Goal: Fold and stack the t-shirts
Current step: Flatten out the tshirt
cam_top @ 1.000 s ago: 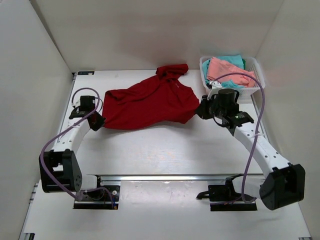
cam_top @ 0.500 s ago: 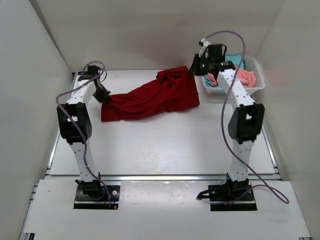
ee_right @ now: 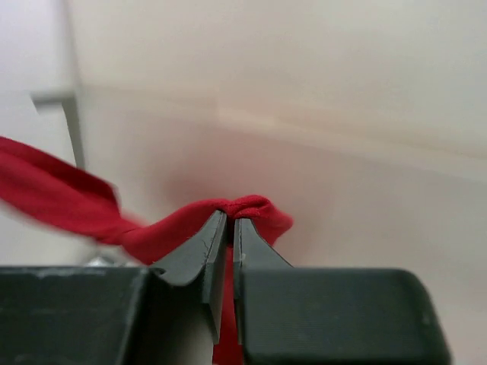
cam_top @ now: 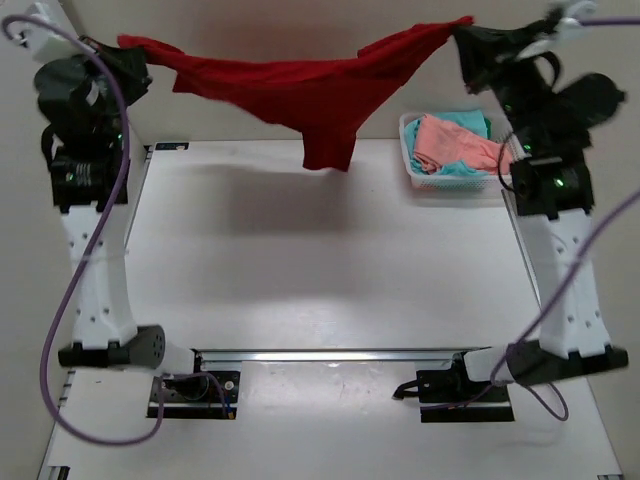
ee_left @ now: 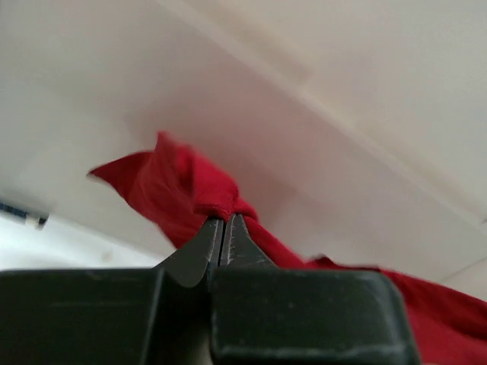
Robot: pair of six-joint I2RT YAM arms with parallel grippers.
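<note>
Two pinches carry everything right now: your left gripper [cam_top: 132, 62], far to the left of the white mesh plastic basket [cam_top: 452, 184], and your right gripper [cam_top: 468, 42], high above that basket, each have their jaws pressed together on a bunched end of the large dark red cloth t-shirt [cam_top: 300, 95]. That shirt hangs in the air, clear of the white table [cam_top: 300, 290], up and to the left of the basket. Its long axis runs straight across from one gripper to the other, and the middle sags into a drooping fold whose lowest tip is just left of the basket's near corner. The salmon pink t-shirt [cam_top: 455, 145] and the teal t-shirt [cam_top: 462, 171] lie crumpled inside the basket, so your right arm is the nearer one to them. For the lay-down, I judge that what matters is that the cloth falls away inward and downward from both sets of jaws, so the two ends need to come down level to spread it flat. Only the overhead view gives you the full span and the sag. Only the wrist views show how little cloth sits between the fingertips, a small twisted knot at each tip. None of the views tells you whether those ends are hem, sleeve or shoulder.
</note>
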